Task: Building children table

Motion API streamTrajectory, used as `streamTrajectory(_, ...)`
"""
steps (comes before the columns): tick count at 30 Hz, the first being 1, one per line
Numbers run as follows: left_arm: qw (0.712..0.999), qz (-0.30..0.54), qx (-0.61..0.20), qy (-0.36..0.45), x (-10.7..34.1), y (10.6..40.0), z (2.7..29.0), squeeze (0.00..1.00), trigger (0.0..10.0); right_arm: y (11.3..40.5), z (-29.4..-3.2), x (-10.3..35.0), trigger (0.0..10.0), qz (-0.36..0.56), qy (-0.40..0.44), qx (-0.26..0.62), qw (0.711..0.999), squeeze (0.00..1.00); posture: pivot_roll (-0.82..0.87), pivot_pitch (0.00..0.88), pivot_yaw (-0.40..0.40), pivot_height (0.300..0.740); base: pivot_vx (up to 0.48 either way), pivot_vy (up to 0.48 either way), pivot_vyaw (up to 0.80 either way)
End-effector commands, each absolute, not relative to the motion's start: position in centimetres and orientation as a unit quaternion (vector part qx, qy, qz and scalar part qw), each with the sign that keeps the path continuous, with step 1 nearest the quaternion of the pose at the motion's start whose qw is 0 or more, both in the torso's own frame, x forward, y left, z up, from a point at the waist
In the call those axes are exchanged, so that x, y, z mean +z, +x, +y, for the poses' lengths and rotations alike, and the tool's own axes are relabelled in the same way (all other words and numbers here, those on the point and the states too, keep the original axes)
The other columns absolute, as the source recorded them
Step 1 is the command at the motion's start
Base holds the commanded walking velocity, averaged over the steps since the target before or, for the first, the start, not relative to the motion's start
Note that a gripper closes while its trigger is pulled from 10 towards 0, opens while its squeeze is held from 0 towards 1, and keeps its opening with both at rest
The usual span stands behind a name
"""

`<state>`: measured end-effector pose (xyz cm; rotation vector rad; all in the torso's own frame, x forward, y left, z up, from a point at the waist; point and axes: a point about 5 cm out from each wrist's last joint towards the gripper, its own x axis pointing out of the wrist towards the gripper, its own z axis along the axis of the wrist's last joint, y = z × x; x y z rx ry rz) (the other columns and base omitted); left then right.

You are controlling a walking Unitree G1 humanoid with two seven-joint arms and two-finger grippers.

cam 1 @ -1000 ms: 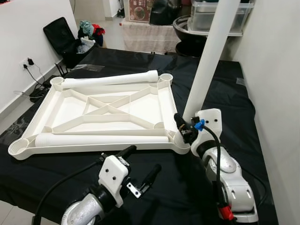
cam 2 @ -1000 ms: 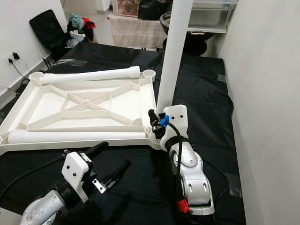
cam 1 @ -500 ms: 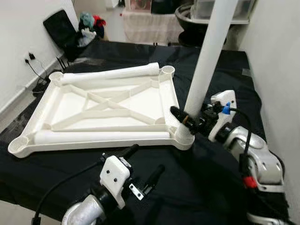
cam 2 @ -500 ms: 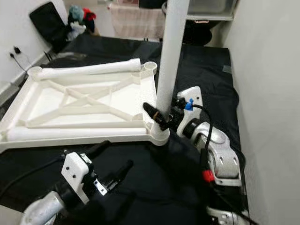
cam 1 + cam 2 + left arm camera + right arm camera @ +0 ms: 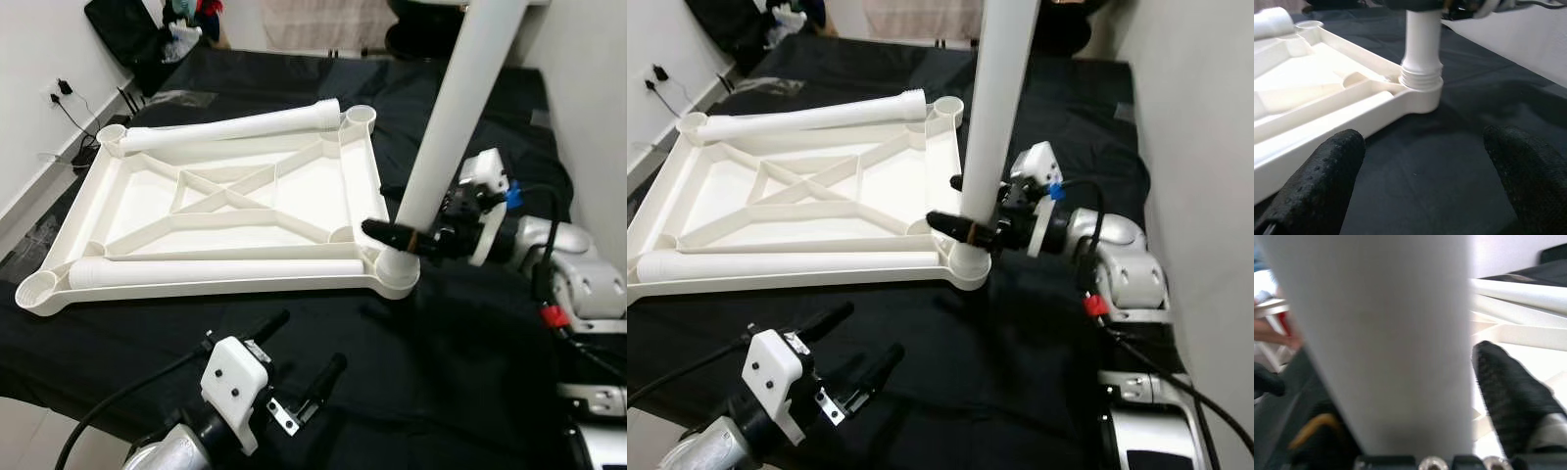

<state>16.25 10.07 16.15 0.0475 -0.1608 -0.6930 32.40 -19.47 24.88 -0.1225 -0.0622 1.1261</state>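
Right gripper (image 5: pixel 972 227) fingers clamp upright leg (image 5: pixel 999 108); left wrist view shows threaded base (image 5: pixel 1421 78) in corner socket (image 5: pixel 1422 98); left gripper (image 5: pixel 299 357) fingers wide; black sheet (image 5: pixel 460 352).

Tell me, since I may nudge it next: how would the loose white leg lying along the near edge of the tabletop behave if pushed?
The loose leg is a smooth round tube lying on its side, so it would probably roll. The tabletop's raised rim and ribs beside it should stop it quickly. It looks like hollow plastic: likely stiff and light.

Right pincer (image 5: pixel 416 235) now sideways around leg (image 5: pixel 454 122).
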Motion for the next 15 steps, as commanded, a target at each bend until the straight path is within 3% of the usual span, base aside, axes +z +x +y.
streamTrajectory(1, 0.936, -0.066, -0.344, 0.023, 16.0, 15.9, 10.2, 0.00, 10.0, 32.3, -19.5, 25.0, 0.0, -0.034, -0.058, 0.546, 0.835, 0.00, 0.05, 0.280, 0.058, 0.740, 0.000, 0.000, 0.00)
streamTrajectory(8, 0.936, -0.064, -0.344, 0.023, 16.2, 16.0, 10.2, 0.00, 10.0, 31.5, -20.5, 26.5, 0.0, -0.013, -0.091, 0.599, 0.796, 0.00, 0.03, 0.293, 0.054, 0.740, 0.000, 0.000, 0.00)
streamTrajectory(15, 0.937, -0.065, -0.343, 0.022, 16.4, 16.0, 10.2, 0.00, 10.0, 30.2, -20.7, 25.3, 0.0, 0.035, -0.152, 0.571, 0.806, 0.00, 0.00, 0.319, 0.028, 0.740, 0.000, 0.000, 0.00)
